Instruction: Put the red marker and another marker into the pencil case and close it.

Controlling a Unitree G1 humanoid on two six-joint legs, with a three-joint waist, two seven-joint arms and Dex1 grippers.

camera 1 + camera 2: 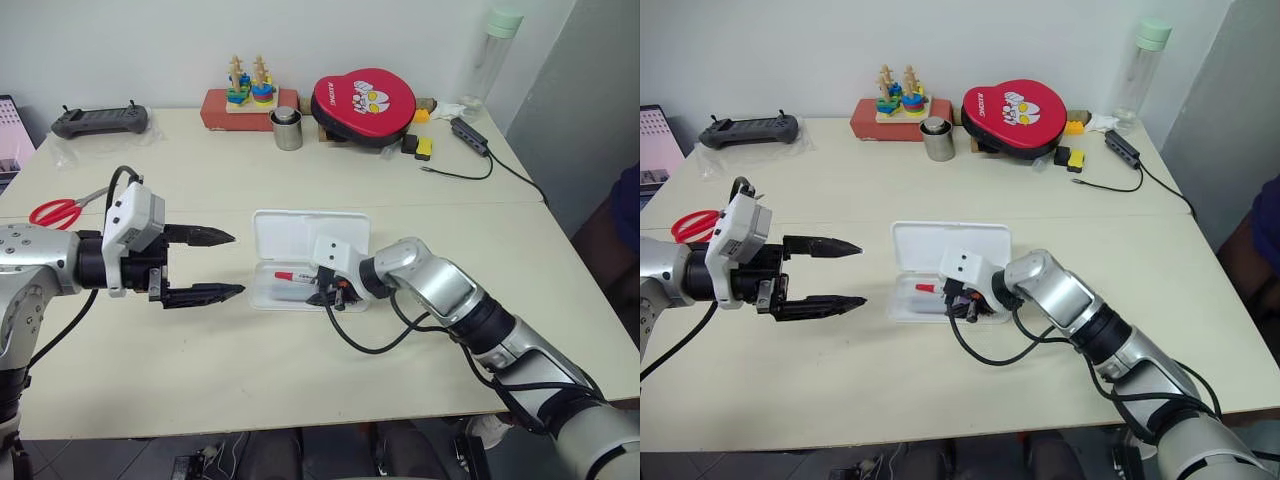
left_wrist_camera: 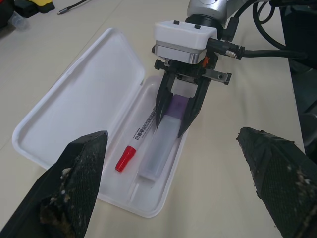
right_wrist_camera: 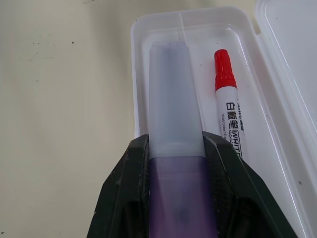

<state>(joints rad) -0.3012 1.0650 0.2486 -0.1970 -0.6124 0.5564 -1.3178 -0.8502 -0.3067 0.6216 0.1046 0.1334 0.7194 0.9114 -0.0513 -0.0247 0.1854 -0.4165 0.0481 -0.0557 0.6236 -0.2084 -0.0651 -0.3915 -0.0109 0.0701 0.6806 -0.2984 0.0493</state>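
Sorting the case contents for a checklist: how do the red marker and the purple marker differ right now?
The red marker is slim, white-barrelled and red-capped, lying free; the purple marker is thicker, with a frosted cap, clamped by the right gripper. Both lie lengthwise, side by side, in the open pencil case.

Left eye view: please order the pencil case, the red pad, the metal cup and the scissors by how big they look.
1. pencil case, lid open
2. red pad, farther away, so its rank is unsure
3. scissors, partly hidden behind the left arm
4. metal cup
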